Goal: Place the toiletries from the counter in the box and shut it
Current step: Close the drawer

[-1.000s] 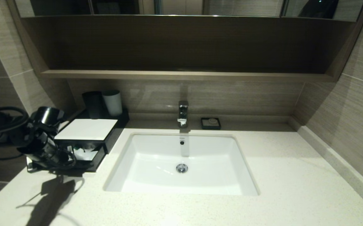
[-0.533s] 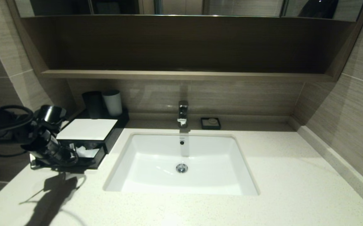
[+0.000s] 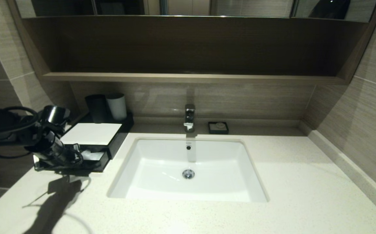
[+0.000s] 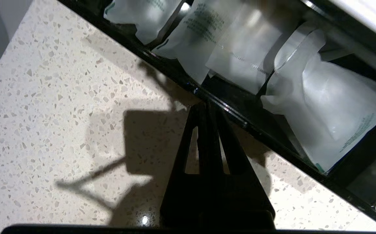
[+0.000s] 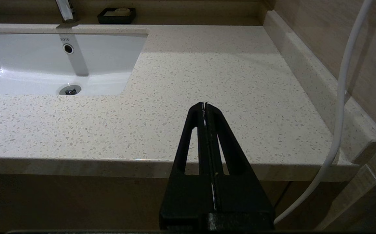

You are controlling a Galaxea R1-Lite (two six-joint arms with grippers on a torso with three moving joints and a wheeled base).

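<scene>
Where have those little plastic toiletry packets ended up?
The packets lie inside the black box's half-open drawer, at the counter's left end beside the basin.

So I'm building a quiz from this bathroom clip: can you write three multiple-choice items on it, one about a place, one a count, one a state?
1. Where does the box stand on the counter?
A. left of the basin
B. right of the basin
C. inside the basin

2. How many cups stand behind the box?
A. one
B. two
C. four

3. How is the box's drawer now?
A. pushed fully shut
B. lifted out of the box
C. partly open, with packets in it

Answers:
1. A: in the head view the box sits left of the basin.
2. B: a dark cup and a pale one stand side by side.
3. C: the left wrist view shows the packets lying in the open drawer, with the shut left gripper at its front edge.
</scene>
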